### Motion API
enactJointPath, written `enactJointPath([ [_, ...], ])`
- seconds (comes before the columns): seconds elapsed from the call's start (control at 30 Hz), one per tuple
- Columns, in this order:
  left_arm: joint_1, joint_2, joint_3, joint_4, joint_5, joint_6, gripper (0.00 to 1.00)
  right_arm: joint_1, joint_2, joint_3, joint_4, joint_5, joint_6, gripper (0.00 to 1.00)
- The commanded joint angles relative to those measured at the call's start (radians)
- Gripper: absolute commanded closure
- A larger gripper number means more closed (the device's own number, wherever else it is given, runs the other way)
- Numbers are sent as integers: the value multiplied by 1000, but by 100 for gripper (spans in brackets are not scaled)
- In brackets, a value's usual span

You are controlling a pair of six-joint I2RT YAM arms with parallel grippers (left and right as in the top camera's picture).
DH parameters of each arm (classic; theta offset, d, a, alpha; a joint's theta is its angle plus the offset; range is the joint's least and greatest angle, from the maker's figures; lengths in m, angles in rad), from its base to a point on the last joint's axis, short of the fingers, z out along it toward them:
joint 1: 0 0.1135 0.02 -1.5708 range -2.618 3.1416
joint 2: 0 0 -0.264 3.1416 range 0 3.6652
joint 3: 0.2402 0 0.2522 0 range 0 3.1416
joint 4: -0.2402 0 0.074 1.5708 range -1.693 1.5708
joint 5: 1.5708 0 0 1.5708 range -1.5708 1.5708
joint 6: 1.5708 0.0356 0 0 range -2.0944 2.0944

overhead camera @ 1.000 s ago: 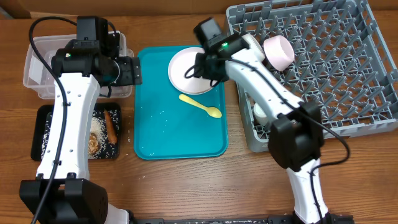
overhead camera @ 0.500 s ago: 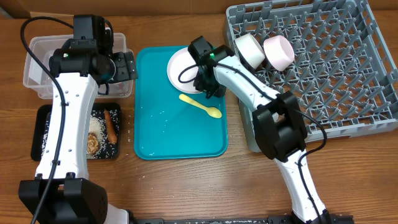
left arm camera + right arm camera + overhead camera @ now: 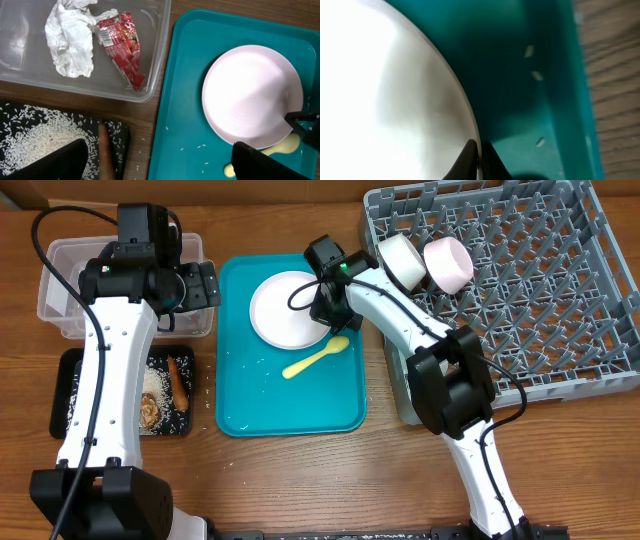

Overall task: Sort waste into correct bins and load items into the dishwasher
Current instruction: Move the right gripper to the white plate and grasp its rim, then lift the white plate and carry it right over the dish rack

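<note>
Plate (image 3: 280,310) pinched at its rim, far end of teal tray (image 3: 290,400)
Dish rack (image 3: 520,290) fills the table's far right corner. The tray lies mid-table, and the plate sits by its far edge. Right gripper (image 3: 477,156) is clamped on the plate's right rim, with yellow spoon (image 3: 315,360) just beside it. Left gripper (image 3: 160,159) is spread wide.

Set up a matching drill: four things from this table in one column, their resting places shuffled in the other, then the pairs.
Things:
1. plate
2. red wrapper
3. orange-brown stick
4. pink bowl

Places:
A. grey rack
B. black tray
C. teal tray
D. clear tub

Pairs: 1-C, 2-D, 3-B, 4-A
</note>
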Motion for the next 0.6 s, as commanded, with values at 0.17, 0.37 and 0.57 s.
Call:
enactJointPath([
  [0.17, 5, -10, 12, 18, -13, -11, 4, -85, -14, 243, -95, -219, -278, 96],
  [0.37, 5, -10, 12, 25, -13, -10, 2, -134, -85, 550, -286, -217, -440, 96],
  [0.57, 3, -10, 12, 37, -13, -28, 2, -211, -131, 811, -449, 45, -451, 96],
])
